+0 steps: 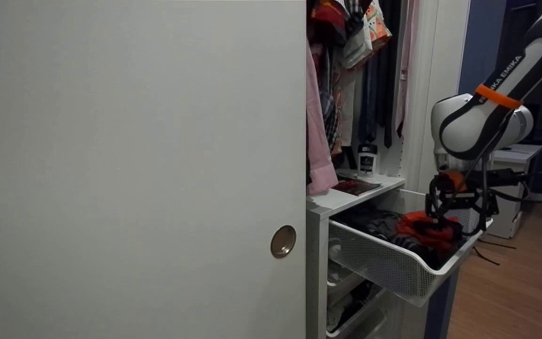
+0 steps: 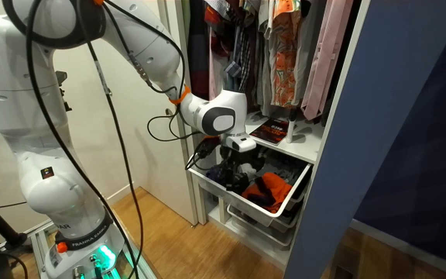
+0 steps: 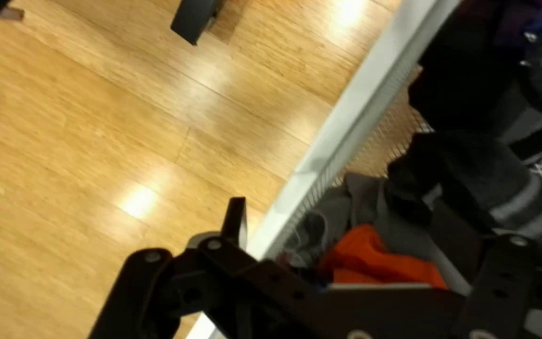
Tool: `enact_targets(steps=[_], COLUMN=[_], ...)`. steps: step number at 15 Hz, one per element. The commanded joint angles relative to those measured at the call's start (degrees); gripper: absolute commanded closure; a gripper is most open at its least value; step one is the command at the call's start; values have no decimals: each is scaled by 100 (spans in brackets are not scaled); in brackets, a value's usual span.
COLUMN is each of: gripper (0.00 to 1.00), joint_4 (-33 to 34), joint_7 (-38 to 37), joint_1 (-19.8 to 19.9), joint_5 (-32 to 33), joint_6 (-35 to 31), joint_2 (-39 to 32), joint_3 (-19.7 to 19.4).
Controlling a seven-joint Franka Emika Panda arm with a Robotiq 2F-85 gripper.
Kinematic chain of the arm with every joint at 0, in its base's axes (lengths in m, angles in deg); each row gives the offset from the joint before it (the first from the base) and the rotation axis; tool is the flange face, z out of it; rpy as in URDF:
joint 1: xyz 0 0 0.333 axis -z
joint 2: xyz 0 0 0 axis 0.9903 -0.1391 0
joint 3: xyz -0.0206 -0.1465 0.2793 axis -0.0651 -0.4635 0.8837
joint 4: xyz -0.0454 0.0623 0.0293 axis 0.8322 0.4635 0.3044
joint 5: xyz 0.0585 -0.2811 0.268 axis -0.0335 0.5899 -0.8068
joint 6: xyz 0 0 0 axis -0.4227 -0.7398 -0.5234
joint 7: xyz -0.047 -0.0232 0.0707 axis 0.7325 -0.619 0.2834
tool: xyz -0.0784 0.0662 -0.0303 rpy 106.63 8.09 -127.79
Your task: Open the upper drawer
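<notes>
The upper drawer is a white mesh basket, pulled well out of the closet. It shows in both exterior views (image 1: 379, 254) (image 2: 242, 203). Its white rim (image 3: 327, 136) runs diagonally through the wrist view. Dark clothes and an orange cloth (image 2: 275, 190) lie in it; the orange cloth also shows in the wrist view (image 3: 374, 256). My gripper (image 3: 346, 209) is open, with its fingers wide apart. One finger is on the floor side of the rim, the other over the clothes. In both exterior views the gripper (image 1: 457, 219) (image 2: 230, 180) is low at the drawer's front part. Contact with the rim cannot be told.
A white shelf (image 1: 337, 200) above the drawer bears a dark booklet (image 2: 271, 131) and a white stick container (image 1: 367, 162). Clothes and ties (image 2: 285, 58) hang above. A white sliding door (image 1: 158, 165) stands beside the closet. Lower mesh drawers (image 2: 259, 230) sit below. A blue panel (image 2: 339, 147) borders the closet.
</notes>
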Motion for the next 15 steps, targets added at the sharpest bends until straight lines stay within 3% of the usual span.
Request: enact_targets(steps=[1,10,14,15], gripper=[0,0,0,0], joint_4=[-155,-903,-1486,-1032], joint_7=[-33,2248,3561,3015], joint_1=[6,108,10,235], joint_5=[786,390,17,146], joint_6=[-297,-522,-904,-662], joint_2=[746,2553,3264,2750], joint_3=[129,908,904,1146])
